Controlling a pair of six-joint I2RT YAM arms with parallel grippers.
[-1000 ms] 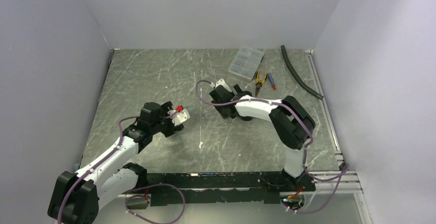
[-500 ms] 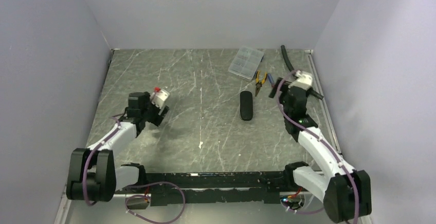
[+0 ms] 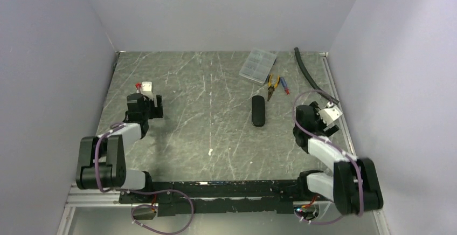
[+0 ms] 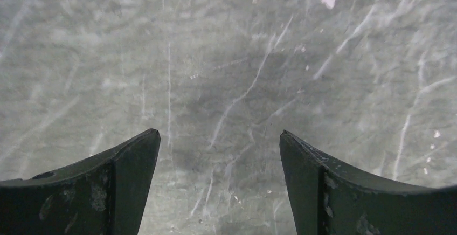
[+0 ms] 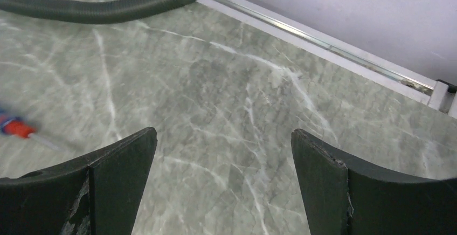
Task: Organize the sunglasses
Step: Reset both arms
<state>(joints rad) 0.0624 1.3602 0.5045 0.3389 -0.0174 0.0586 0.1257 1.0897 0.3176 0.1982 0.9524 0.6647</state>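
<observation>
The orange sunglasses are not visible in any view. A black oblong glasses case [image 3: 258, 110] lies closed on the table right of centre. My left gripper [image 3: 144, 107] is drawn back at the left side of the table; in the left wrist view [image 4: 219, 133] it is open and empty over bare marble. My right gripper [image 3: 307, 118] is drawn back at the right side, right of the case; in the right wrist view [image 5: 223, 131] it is open and empty over bare table.
A clear compartment box [image 3: 258, 64], orange-handled pliers [image 3: 273, 84] and a blue-red tool [image 3: 284, 85] lie at the back right. A grey hose [image 3: 312, 76] runs along the right rail; it also shows in the right wrist view [image 5: 108, 6]. Walls enclose three sides.
The right gripper left the spot over the case and swung to the right side, then drew back. The left gripper moved from centre-left out to the left side. The case now lies uncovered.
</observation>
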